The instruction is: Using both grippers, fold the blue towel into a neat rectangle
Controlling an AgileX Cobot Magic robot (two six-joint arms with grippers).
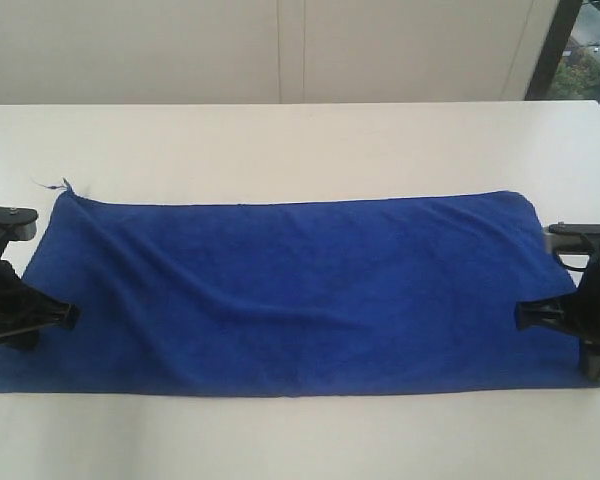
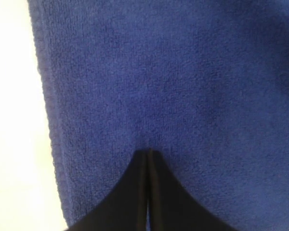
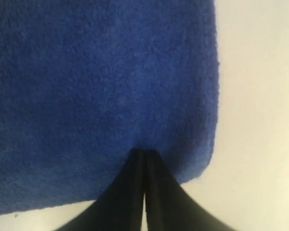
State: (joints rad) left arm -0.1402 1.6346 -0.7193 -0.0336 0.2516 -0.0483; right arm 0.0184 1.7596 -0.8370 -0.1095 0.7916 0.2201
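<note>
The blue towel [image 1: 300, 290] lies spread out lengthwise and nearly flat on the white table, with a soft ripple across its left half. A small thread tag [image 1: 64, 185] sticks out at its far left corner. My left gripper [image 1: 70, 316] is shut, with its tips over the towel's left short edge. In the left wrist view the black fingers [image 2: 135, 192] meet at the gripper's tip [image 2: 150, 152] above the towel [image 2: 183, 72]. My right gripper [image 1: 521, 317] is shut too, with its tips [image 3: 144, 152] over the towel [image 3: 86, 72] near its front right corner. No cloth shows between either pair of jaws.
The white table [image 1: 300, 140] stretches beyond the towel on all sides. Pale wall panels [image 1: 280, 50] stand behind it. A dark window frame [image 1: 555, 45] is at the back right.
</note>
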